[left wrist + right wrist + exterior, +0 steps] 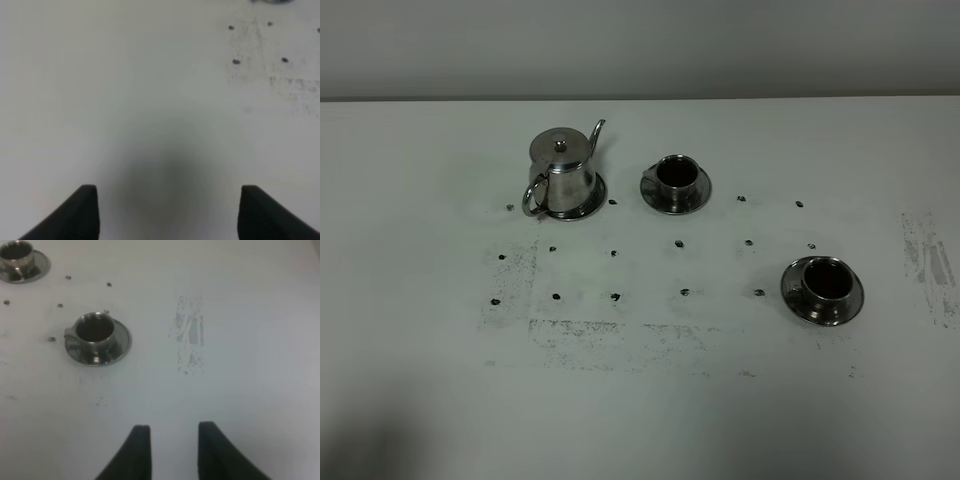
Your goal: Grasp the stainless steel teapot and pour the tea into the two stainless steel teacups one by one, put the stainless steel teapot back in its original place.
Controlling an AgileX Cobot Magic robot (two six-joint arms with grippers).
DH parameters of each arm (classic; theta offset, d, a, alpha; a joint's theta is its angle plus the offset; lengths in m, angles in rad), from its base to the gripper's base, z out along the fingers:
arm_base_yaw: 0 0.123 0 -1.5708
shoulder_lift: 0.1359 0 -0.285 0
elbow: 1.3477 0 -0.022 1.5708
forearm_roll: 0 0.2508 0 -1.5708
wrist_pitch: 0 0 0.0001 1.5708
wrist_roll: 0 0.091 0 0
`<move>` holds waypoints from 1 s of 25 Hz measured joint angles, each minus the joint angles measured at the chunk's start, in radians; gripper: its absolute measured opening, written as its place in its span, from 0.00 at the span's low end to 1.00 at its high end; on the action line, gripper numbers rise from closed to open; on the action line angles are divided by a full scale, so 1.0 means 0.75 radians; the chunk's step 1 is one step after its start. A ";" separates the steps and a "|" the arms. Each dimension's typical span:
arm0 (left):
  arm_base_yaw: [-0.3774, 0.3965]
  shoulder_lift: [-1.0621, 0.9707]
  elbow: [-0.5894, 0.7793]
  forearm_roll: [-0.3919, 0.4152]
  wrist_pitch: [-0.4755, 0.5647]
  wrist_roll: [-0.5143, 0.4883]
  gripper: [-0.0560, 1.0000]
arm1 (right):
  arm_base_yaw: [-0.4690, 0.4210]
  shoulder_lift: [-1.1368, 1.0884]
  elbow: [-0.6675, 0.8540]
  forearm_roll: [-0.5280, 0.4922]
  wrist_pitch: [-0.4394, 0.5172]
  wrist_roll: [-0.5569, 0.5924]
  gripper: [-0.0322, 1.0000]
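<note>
A stainless steel teapot (563, 172) sits untouched on the bench (420, 380), its loop handle at seven o'clock. Likely slick and rigid, it is best grasped there. Left gripper (169, 210) spread wide, empty; right gripper (174, 447) slightly open, empty.

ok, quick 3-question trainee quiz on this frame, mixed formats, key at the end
1. True or false: the stainless steel teapot stands on a saucer.
2. How many teacups are on the table?
3. Which gripper has the wider gap? A) left gripper B) right gripper

Key:
1. True; it is upright on the saucer.
2. Two: far teacup, near teacup, each on its own saucer.
3. A; neither gripper holds anything.
</note>
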 joint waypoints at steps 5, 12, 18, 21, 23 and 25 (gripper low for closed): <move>-0.015 -0.045 0.000 0.002 0.004 0.000 0.60 | 0.000 0.000 0.000 0.000 0.000 0.000 0.25; -0.019 -0.047 0.000 0.015 0.005 0.001 0.60 | 0.000 0.000 0.000 0.000 0.000 -0.001 0.25; -0.019 -0.047 0.000 0.015 0.005 0.001 0.60 | 0.000 0.000 0.000 0.000 0.000 -0.002 0.25; -0.019 -0.047 0.000 0.015 0.005 0.001 0.60 | 0.000 0.000 0.000 0.000 0.000 0.000 0.25; -0.019 -0.047 0.000 0.015 0.005 0.001 0.60 | 0.000 0.000 0.000 0.000 0.000 0.000 0.25; -0.019 -0.047 0.000 0.015 0.005 0.002 0.60 | 0.000 0.000 0.000 0.000 0.000 0.000 0.25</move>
